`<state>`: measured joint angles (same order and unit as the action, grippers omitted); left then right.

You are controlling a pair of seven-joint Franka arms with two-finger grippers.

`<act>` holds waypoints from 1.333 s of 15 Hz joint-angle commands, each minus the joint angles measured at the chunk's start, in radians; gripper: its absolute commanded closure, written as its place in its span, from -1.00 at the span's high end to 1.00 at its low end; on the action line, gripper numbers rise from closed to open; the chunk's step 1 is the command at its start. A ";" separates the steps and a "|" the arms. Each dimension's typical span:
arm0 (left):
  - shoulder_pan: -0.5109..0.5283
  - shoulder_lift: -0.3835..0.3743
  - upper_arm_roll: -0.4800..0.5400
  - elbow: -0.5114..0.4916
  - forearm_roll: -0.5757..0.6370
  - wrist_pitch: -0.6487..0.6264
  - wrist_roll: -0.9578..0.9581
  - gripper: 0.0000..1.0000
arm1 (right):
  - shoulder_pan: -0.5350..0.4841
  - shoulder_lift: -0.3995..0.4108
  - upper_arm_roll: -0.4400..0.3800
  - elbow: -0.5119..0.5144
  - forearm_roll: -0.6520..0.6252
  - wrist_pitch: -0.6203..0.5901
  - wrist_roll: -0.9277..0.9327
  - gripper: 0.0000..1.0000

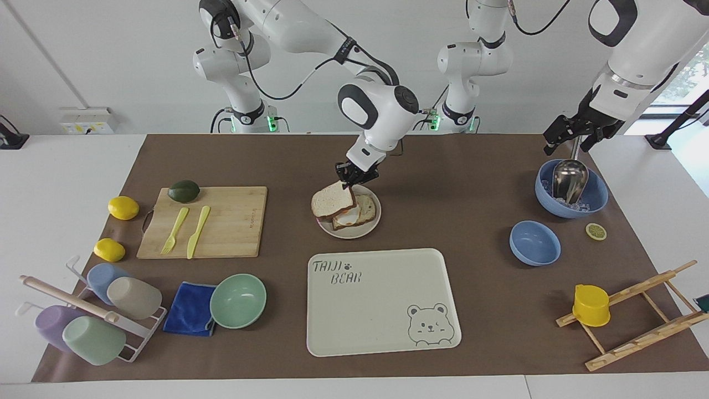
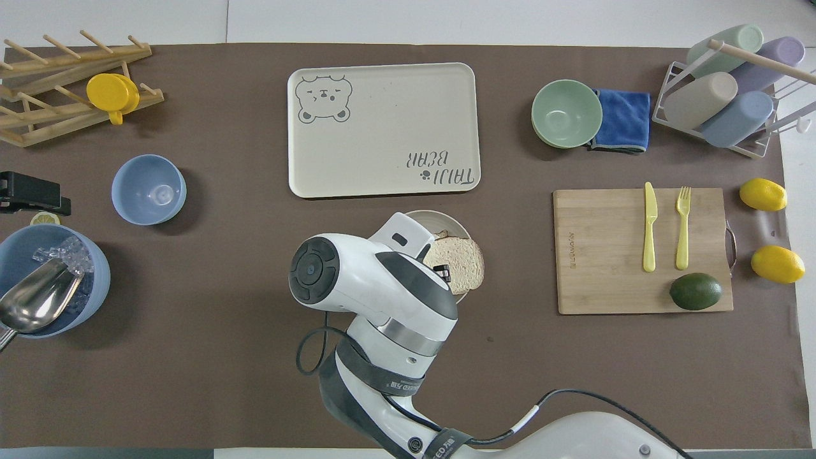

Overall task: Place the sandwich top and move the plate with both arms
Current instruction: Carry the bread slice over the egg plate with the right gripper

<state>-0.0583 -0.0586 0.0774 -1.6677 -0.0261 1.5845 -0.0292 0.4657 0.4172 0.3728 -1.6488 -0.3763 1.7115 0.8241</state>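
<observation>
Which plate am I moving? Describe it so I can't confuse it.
Start at the large cream rectangular tray with the bear drawing. Just nearer the robots sits the small round cream-white plate, carrying bread slices. Unlike the mint-green bowl, it is shallow, and the right claw holds the speckled top slice over it.
</observation>
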 commanded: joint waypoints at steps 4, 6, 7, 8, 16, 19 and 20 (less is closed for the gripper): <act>0.009 -0.033 -0.004 -0.043 0.011 0.028 -0.006 1.00 | -0.009 0.025 0.008 0.012 0.027 0.129 0.015 -1.00; 0.009 -0.036 -0.004 -0.055 0.011 0.040 -0.006 1.00 | -0.010 0.026 0.008 0.009 0.027 0.148 0.015 -1.00; 0.009 -0.036 -0.004 -0.056 0.011 0.045 -0.008 1.00 | -0.013 0.026 0.008 0.003 0.028 0.167 0.017 -1.00; 0.009 -0.038 -0.004 -0.056 0.011 0.045 -0.008 1.00 | -0.016 0.026 0.008 -0.003 0.030 0.187 0.017 -1.00; 0.009 -0.038 -0.004 -0.056 0.011 0.046 -0.011 1.00 | -0.022 0.025 0.008 -0.046 0.085 0.296 0.056 -0.64; 0.009 -0.043 -0.004 -0.069 0.011 0.052 -0.011 1.00 | -0.033 0.026 0.008 -0.048 0.085 0.300 0.053 0.06; 0.009 -0.043 -0.004 -0.072 0.011 0.054 -0.011 1.00 | -0.036 0.025 0.008 -0.048 0.085 0.300 0.053 0.15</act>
<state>-0.0568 -0.0673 0.0780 -1.6884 -0.0261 1.6039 -0.0310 0.4561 0.4437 0.3690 -1.6800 -0.3128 1.9847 0.8672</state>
